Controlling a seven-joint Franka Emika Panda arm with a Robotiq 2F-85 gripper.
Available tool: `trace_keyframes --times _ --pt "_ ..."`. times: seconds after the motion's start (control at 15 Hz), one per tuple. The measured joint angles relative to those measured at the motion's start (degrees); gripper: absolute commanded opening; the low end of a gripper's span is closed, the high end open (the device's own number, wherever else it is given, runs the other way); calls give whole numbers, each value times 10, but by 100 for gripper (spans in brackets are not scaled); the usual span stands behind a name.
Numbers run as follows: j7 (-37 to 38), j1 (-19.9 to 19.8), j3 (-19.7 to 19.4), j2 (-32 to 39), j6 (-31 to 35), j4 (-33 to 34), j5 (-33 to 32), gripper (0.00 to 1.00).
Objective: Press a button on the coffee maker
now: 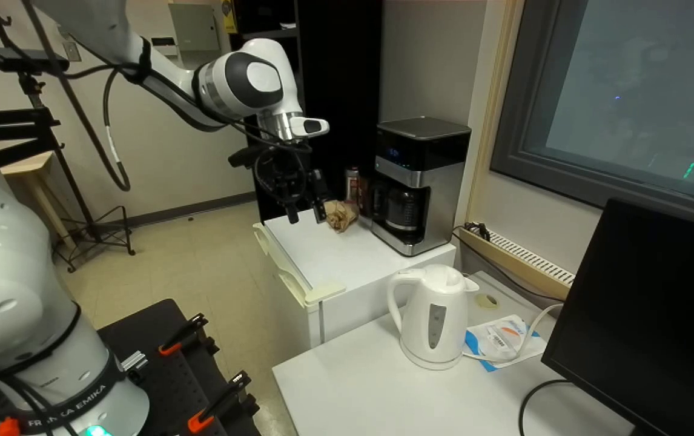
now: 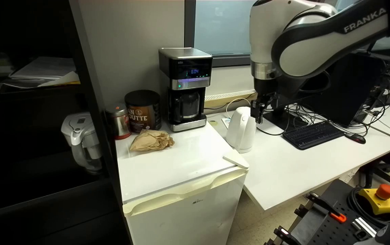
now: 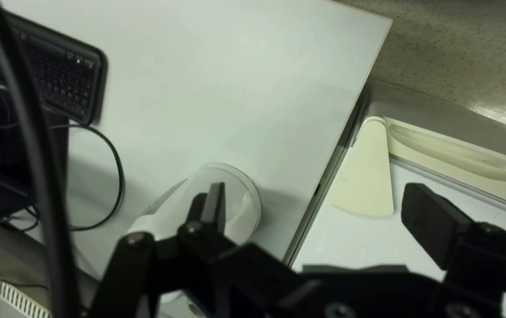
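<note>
- Coffee maker (image 1: 439,195) lies ahead of your gripper (image 3: 317,198), upright on top of the mini fridge (image 2: 181,214) near its back edge.
- Your fingers (image 3: 428,221) are spread wide, nothing between them, tips pointing down.
- Your Franka arm (image 1: 241,85) is stretched out, and the gripper seems to hang over the side edge of the mini fridge, just beside which stands the white electric kettle (image 2: 241,131).
- Control strip (image 2: 195,82) faces the mini fridge's front; you'd probably reach forward and tilt those tips to press.
</note>
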Motion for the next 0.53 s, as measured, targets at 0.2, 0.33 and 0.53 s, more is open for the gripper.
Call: trace_keyframes --times 0.2,0.33,0.53 --pt "-53 4 -7 40 44 22 -49 70" --pt "-77 7 -12 68 74 38 -91 55" --pt "-94 13 -17 108 110 63 -174 32"
